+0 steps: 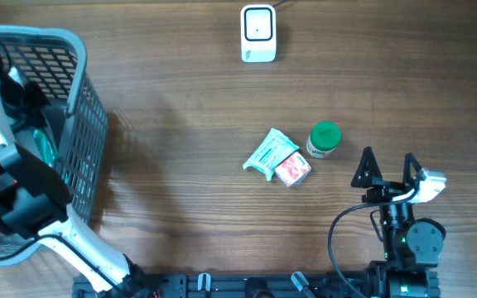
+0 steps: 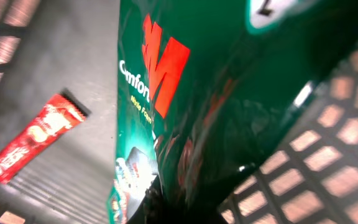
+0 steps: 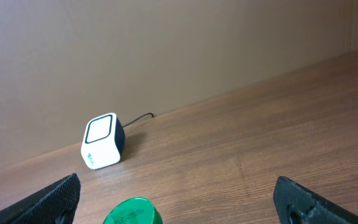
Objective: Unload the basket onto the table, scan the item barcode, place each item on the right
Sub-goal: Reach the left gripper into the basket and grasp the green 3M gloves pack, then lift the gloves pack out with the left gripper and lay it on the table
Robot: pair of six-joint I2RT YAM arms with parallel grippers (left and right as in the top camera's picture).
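My left arm reaches down into the grey basket (image 1: pixel 85 116) at the table's left edge. In the left wrist view a dark green packet (image 2: pixel 216 81) with red letters fills most of the frame. My left gripper (image 2: pixel 166 210) is shut on its lower edge. The white barcode scanner (image 1: pixel 257 33) stands at the far middle of the table and also shows as a white scanner (image 3: pixel 101 149) in the right wrist view. My right gripper (image 1: pixel 387 168) rests open near the front right, holding nothing.
A green-lidded jar (image 1: pixel 324 139) stands just left of and beyond the right gripper. Beside it lie a teal-and-white packet (image 1: pixel 268 153) and a red-and-white packet (image 1: pixel 293 170). A red sachet (image 2: pixel 33 137) lies on the basket floor.
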